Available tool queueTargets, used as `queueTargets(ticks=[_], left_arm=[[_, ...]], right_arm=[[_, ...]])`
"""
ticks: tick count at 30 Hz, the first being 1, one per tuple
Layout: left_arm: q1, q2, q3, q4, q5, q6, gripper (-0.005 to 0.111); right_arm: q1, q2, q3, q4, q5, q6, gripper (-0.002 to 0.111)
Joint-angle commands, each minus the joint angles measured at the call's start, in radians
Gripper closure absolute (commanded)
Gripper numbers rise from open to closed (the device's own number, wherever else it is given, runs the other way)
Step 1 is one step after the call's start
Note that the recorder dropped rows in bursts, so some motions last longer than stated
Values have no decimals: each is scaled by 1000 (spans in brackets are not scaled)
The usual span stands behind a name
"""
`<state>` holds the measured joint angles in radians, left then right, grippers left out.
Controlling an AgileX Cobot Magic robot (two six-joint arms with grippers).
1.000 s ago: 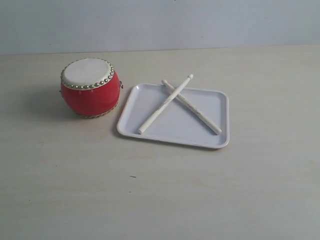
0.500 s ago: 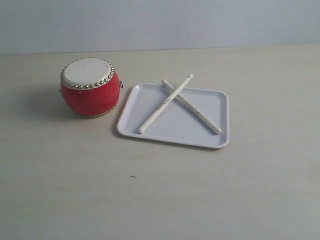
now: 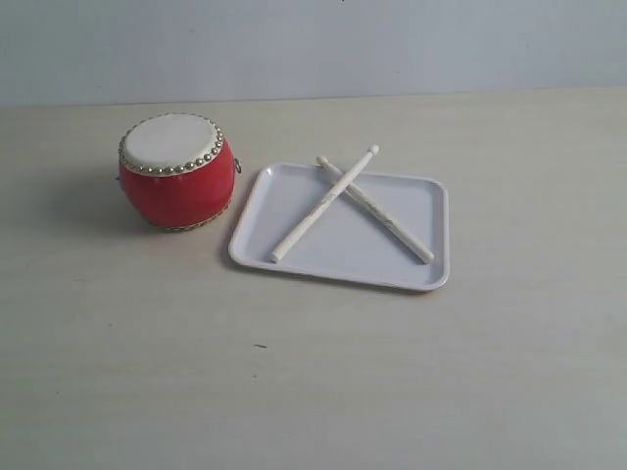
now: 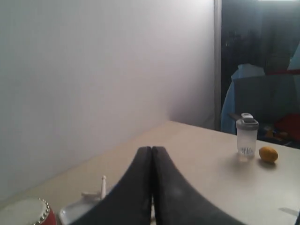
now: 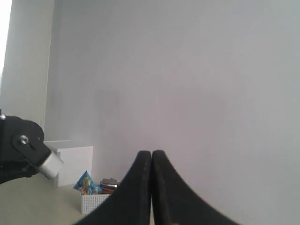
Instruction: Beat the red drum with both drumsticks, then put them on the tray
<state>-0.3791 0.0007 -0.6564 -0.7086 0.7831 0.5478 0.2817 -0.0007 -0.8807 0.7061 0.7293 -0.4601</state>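
Observation:
The red drum (image 3: 177, 173) with its cream skin stands on the table at the left. Right beside it lies the white tray (image 3: 431, 211). Two pale drumsticks lie crossed on the tray, one (image 3: 315, 210) slanting to the near left, the other (image 3: 387, 218) to the near right. Neither arm shows in the exterior view. In the left wrist view my left gripper (image 4: 152, 149) is shut and empty, above and away from the drum (image 4: 26, 213), tray (image 4: 77, 212) and a stick tip (image 4: 103, 186). My right gripper (image 5: 151, 153) is shut and empty, facing a wall.
The left wrist view shows a clear bottle (image 4: 246, 135) and a small yellow fruit (image 4: 267, 154) on the table further off. The right wrist view shows a white mesh basket (image 5: 97, 201) with packets, a white box (image 5: 75, 161) and part of an arm (image 5: 21, 150).

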Motion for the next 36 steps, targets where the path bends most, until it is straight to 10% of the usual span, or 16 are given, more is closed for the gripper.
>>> queueTargets(ticks=[1, 36], left_arm=[[2, -1, 80, -10, -7, 4, 107], [2, -1, 190, 9, -1, -2, 107]], right_arm=[[-2, 1, 88, 3, -72, -13, 108], [-2, 1, 543, 81, -232, -10, 108]])
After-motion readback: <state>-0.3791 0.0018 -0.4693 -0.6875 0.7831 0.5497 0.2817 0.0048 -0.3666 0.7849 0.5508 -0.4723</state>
